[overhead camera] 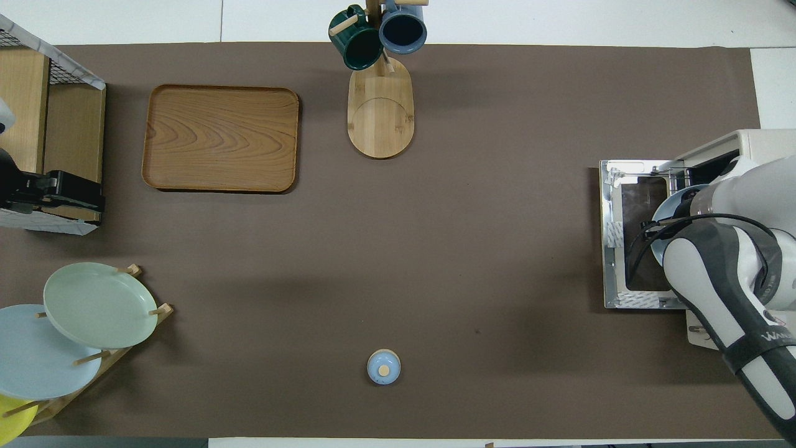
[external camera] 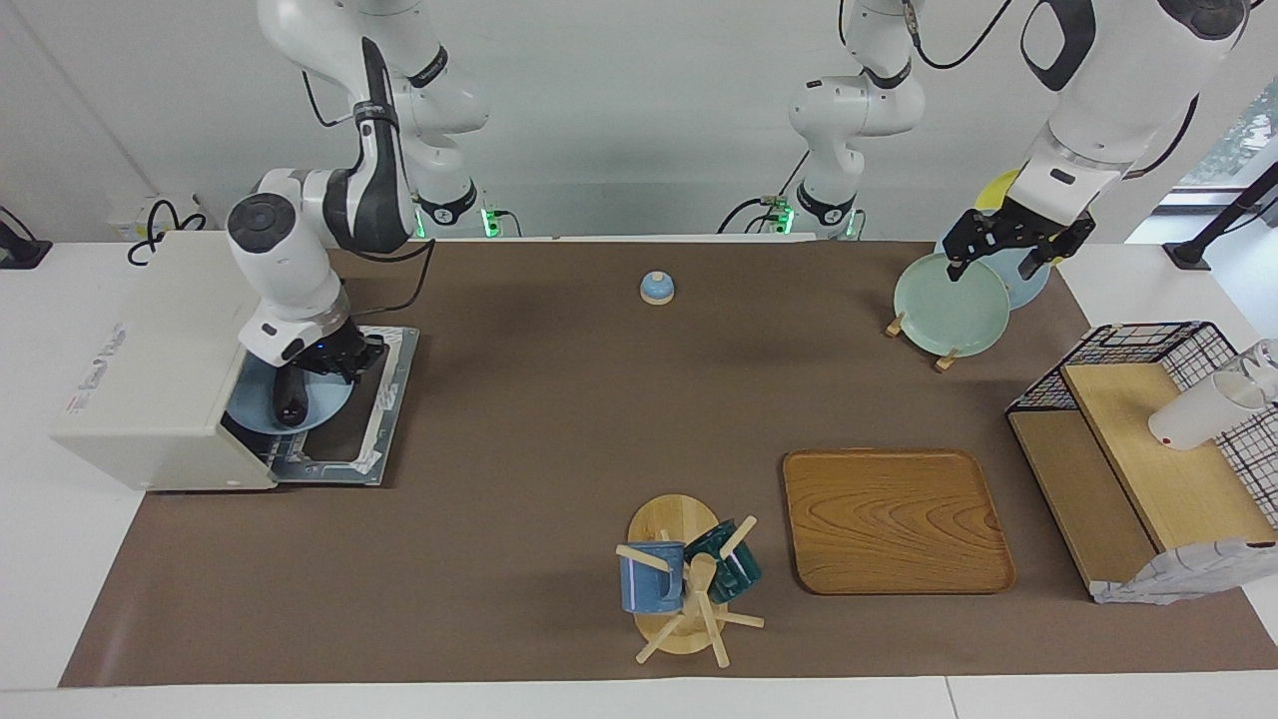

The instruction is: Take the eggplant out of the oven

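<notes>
1. The oven (external camera: 150, 369) is sitting at the right arm's end of the table with its door (external camera: 349, 414) lying folded down flat on the brown mat (external camera: 559, 419).
2. A light blue plate (external camera: 262, 411) is poking out of the oven's mouth over the lowered door, and the eggplant (external camera: 291, 397) is lying on it — dark and glossy, lengthwise.
3. The right gripper (external camera: 334, 361) is hanging right at the eggplant's nearer-to-robots end, over the plate; I cannot tell whether its fingers are clenched on the eggplant or released, and in the overhead view the arm is covering it.
4. The left gripper (external camera: 1008, 240) is waiting in the air beside the plate rack (external camera: 919, 328) at the left arm's end — its fingers are looking spread apart, holding nothing.
5. A small blue bell (external camera: 656, 288) is standing mid-table, nearer to the robots than the wooden tray (external camera: 894, 519) and the mug tree (external camera: 679, 584).
</notes>
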